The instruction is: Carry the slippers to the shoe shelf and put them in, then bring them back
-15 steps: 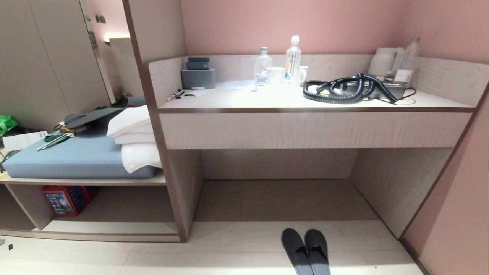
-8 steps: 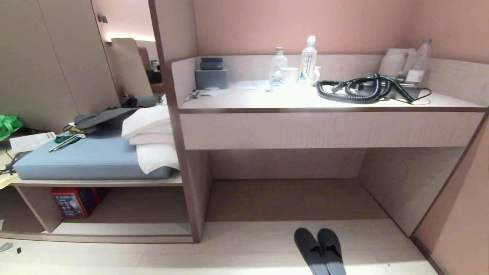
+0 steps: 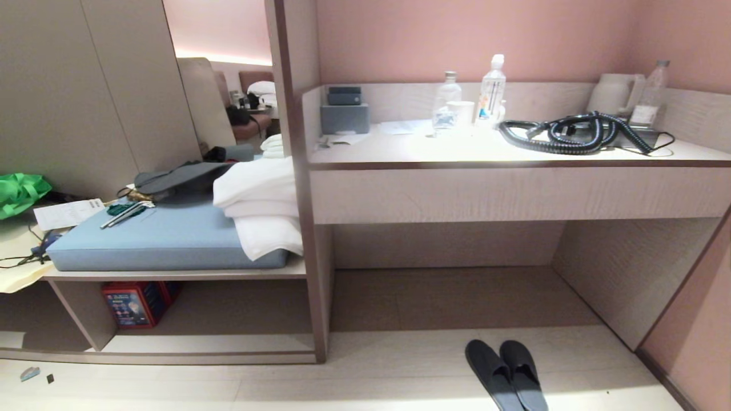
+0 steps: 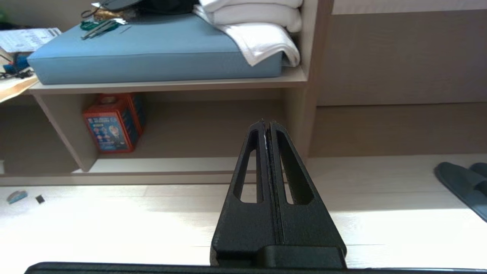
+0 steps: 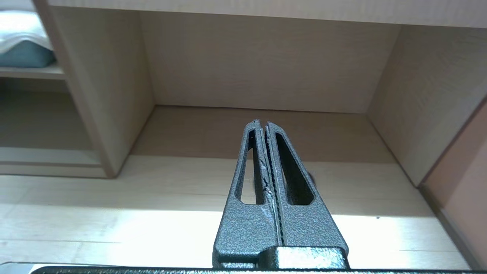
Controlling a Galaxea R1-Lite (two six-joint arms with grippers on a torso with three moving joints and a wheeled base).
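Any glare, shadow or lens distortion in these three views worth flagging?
Head view: bright glare on the desk-top, verticals splay outward, slippers near-black. Left wrist view: floor washed out by a bright band. Right wrist view: the same bright band on the floor, recess under the desk shaded.

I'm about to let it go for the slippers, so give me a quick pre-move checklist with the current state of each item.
1. Slippers located: ok, side by side on the floor in front of the opening under the desk.
2. Slippers free to lift: ok, nothing lies on them.
3. Left gripper empty: ok, shut on nothing.
4. Right gripper empty: ok, shut on nothing.
5. Grippers ready to grasp: not ok, both must open first.
6. Shoe shelf has room: ok, its pale bottom board is bare beside the red box.
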